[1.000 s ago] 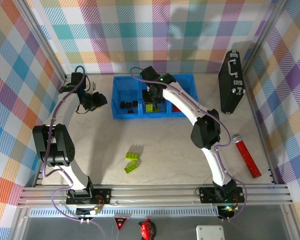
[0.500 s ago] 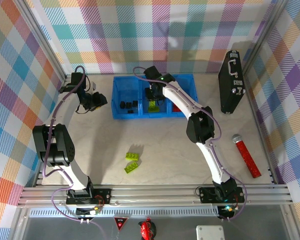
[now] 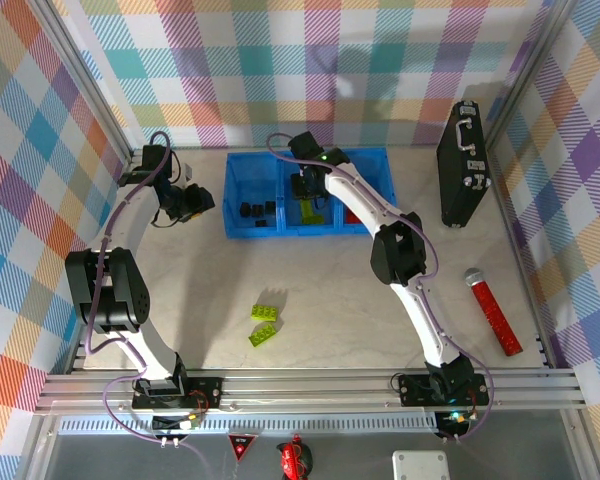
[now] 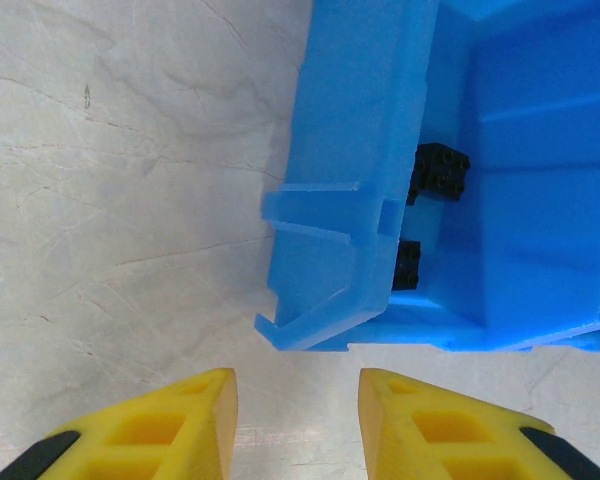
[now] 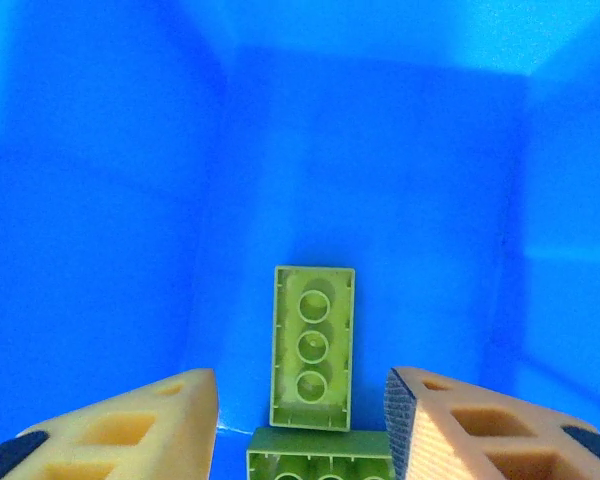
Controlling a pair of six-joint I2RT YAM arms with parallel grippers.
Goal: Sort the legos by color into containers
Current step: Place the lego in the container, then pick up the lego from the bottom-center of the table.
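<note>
The tray [image 3: 230, 190] is sitting at the upper centre of the frame, with cubes [image 3: 248, 210] lying in its left compartment. 2 bricks [image 3: 264, 312] are lying below it. The briefcase [image 3: 460, 165] is lying at upper right, the stick [image 3: 493, 312] below it.

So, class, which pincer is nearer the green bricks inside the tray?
Right. The right pincer hangs open just above the green bricks in the middle of the tray. The left pincer is outside it, beyond its left end, over the table.
</note>
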